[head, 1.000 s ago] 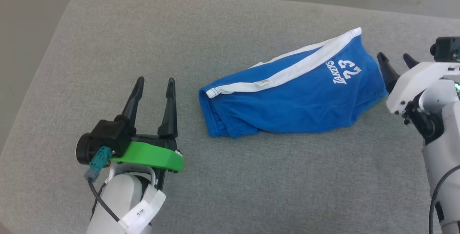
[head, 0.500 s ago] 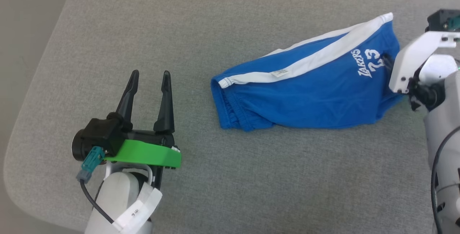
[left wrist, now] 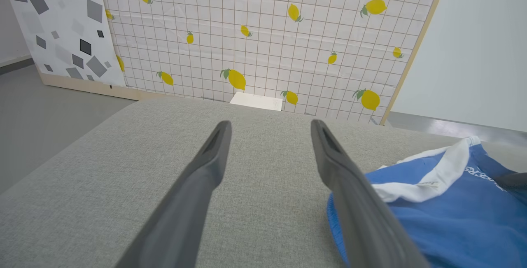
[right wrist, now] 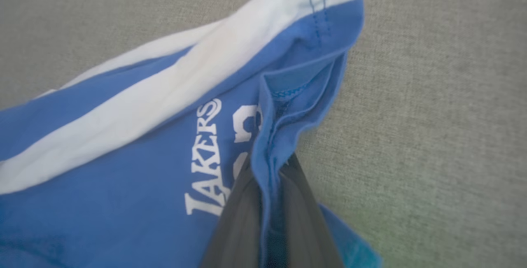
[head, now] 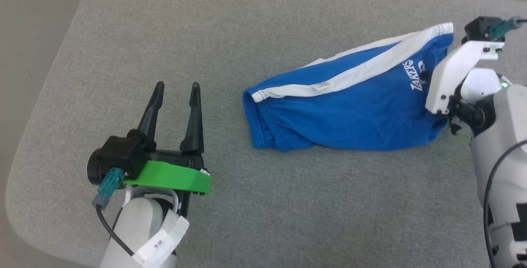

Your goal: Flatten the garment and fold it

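Right tool (right wrist: 269, 163) has its two fingers closed flat on a raised fold of the garment (head: 350, 103), at what looks like a leg hem beside the printed number, though that close view is blurred. Left tool (head: 178, 87) hangs wide open and empty nearer the counter's (head: 247, 25) left edge, apart from the cloth. The shorts lie bunched on the counter's right half, waistband (head: 263, 126) toward the middle, white trim band (head: 370, 68) toward the far edge. Light and limp, the cloth will likely crease rather than slide; hems and the gathered waistband seem the firmest grips.
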Robot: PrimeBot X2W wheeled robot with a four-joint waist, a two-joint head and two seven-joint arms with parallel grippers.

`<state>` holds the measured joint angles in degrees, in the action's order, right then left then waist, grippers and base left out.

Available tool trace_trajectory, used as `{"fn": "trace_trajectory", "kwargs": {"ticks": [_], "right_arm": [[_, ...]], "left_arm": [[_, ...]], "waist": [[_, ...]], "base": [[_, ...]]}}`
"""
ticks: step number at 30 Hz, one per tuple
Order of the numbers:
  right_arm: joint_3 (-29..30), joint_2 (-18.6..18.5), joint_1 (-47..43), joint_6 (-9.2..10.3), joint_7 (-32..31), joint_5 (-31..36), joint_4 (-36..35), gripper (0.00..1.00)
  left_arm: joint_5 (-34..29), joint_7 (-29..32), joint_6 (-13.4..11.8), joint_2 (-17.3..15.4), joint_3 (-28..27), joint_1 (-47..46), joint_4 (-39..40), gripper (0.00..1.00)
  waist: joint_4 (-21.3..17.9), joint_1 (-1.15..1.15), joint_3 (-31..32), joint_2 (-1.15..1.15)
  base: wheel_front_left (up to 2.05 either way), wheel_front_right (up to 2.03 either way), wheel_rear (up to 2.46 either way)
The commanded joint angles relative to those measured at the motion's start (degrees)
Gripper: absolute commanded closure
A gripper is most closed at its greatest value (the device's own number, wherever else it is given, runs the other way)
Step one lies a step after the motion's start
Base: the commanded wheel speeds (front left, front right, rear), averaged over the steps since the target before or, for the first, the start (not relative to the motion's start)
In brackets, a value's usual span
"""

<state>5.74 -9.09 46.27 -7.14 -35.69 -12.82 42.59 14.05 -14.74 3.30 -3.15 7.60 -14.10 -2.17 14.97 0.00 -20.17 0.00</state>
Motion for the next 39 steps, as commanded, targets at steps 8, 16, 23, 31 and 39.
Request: {"fn": "trace_trajectory", "kwargs": {"ticks": [8,16,23,31,39], "right_arm": [[2.3,-4.7,-7.6,-0.35,4.2,-0.4,-5.5,1.0],[8.7,-9.4,-15.9,-0.35,4.4,7.5,-14.7,1.0],[7.9,-10.0,-20.8,-0.35,1.5,13.9,-26.2,1.0],[-5.9,-7.9,-21.7,-0.35,-6.3,13.4,-40.2,1.0],[-20.8,-8.6,-17.7,-0.35,-9.9,10.5,-39.0,1.0]], "left_arm": [[-0.3,-0.3,0.2,0.3,-0.4,1.7,-1.1,0.0],[-0.6,-0.3,0.7,0.3,-0.1,3.3,-2.0,0.0],[-0.6,-0.3,1.0,0.3,0.4,3.7,-2.3,0.0],[-0.4,-0.3,1.2,0.3,1.2,3.7,-2.5,0.0],[0.5,-0.3,1.1,0.3,2.2,3.4,-2.5,0.0]], "waist": [[-2.2,0.0,3.6,0.0],[-3.8,0.0,6.2,0.0],[-4.1,0.0,7.1,0.0],[-3.1,0.0,7.4,0.0],[-0.9,0.0,6.4,0.0]], "base": [[0.0,0.0,0.0],[0.0,0.0,0.0],[0.0,0.0,0.0],[0.0,0.0,0.0],[0.0,0.0,0.0]]}}
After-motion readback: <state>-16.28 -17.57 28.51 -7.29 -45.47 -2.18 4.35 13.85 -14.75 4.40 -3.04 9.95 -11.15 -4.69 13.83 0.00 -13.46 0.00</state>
